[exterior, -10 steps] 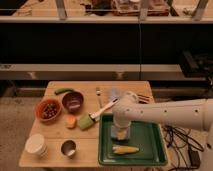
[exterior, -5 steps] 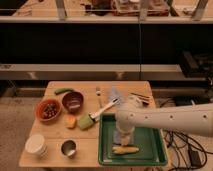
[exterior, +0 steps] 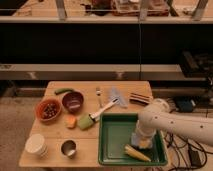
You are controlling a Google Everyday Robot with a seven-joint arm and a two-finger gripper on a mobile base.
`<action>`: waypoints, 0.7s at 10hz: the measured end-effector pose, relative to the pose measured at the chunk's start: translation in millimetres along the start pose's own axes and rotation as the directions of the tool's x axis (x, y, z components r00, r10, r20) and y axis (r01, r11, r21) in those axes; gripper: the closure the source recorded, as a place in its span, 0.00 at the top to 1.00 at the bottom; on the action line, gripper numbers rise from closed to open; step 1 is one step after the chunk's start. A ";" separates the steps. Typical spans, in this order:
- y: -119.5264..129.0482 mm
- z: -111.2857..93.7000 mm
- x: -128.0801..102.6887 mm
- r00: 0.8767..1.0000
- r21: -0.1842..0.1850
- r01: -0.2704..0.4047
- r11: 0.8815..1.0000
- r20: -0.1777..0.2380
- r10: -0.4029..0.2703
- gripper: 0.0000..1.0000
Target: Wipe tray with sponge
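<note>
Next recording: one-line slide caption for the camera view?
Pincer lowered into the green tray at the sponge, beside a yellow corn-like piece.

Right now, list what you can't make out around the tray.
1. Gripper: low over the tray, covered by the arm's wrist, camera view.
2. Sponge: only a pale bit shows beside the wrist.
3. Tray floor under the arm: covered by it.
4. Arm's base: cut off by the right edge.

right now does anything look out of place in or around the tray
One thing: a long yellow corn-like piece lies inside the green tray, near its front edge, right by where the gripper is lowered into the tray. It sits in the area to be wiped. Nothing looks spilled or broken.
</note>
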 end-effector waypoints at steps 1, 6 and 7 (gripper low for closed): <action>-5.2 -0.8 11.3 1.000 0.006 -0.027 1.000 -0.006 0.027 0.31; -45.8 2.5 -6.5 0.999 0.033 -0.035 0.999 -0.009 0.035 0.31; -51.4 4.9 -26.5 1.000 0.036 -0.022 0.999 -0.006 0.022 0.31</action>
